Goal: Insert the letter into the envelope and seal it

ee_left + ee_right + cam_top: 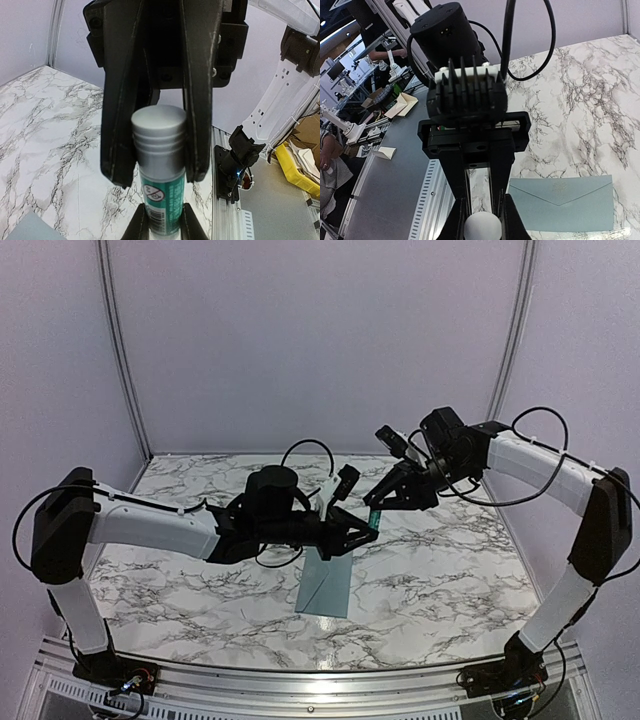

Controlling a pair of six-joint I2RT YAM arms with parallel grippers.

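Note:
The grey-blue envelope (328,582) lies flat on the marble table with its flap folded down (565,205). One corner of it shows in the left wrist view (25,227). The letter is not in view. A white-green glue tube (373,519) is held in the air above the envelope, between both grippers. My left gripper (367,531) (162,226) is shut on the tube's green body (161,195). My right gripper (380,506) (482,226) is shut on its grey cap (159,130), whose rounded end (482,227) shows between my right fingers.
White marble table (450,570) with purple walls behind it. An aluminium rail (300,690) runs along the near edge. Both arms meet over the table's middle. Beyond the table edge are a grey floor, boxes and a person (327,165).

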